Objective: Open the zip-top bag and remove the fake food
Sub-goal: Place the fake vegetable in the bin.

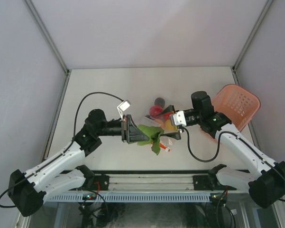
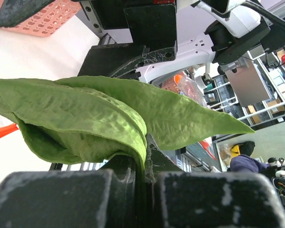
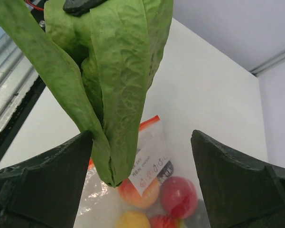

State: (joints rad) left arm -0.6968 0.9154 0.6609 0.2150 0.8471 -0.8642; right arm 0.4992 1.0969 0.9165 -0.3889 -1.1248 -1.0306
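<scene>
Left claw (image 1: 134, 131) clamped on lettuce leaf (image 1: 151, 135), long axis toward my right claw (image 3: 142, 137), jaws wide; zip-top bag (image 3: 154, 142) with fruits (image 3: 178, 197) sits dead ahead of right, the nearer arm

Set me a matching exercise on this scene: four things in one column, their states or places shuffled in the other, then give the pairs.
Things:
1. left gripper
2. right gripper
3. zip-top bag
4. pink basket

States or places:
A. open, jaws wide apart
B. lying under the open jaws, round fruits inside
C. shut on the green leafy vegetable
D. at the right edge of the table

Pairs: 1-C, 2-A, 3-B, 4-D
</scene>
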